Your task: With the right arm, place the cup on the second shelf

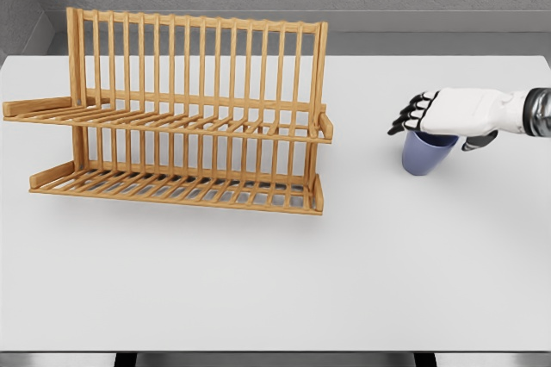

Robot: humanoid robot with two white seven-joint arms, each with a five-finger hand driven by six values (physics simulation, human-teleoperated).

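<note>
A blue cup [424, 157] stands upright on the white table [275, 281], to the right of a wooden two-tier rack [194, 65]. The rack's upper shelf [172, 122] and lower shelf [172, 184] hold nothing. My right hand [436, 131] comes in from the right edge and lies palm-down directly over the cup's rim, hiding the opening. Its dark fingers [411, 114] reach out leftward past the rim, and the thumb [476, 141] hangs at the cup's right side. The fingers look spread rather than closed around the cup wall. My left arm is out of view.
The rack stands at the left and middle of the table, with its open front toward me and a tall slatted back. A grey wall runs behind the table's far edge [430, 56].
</note>
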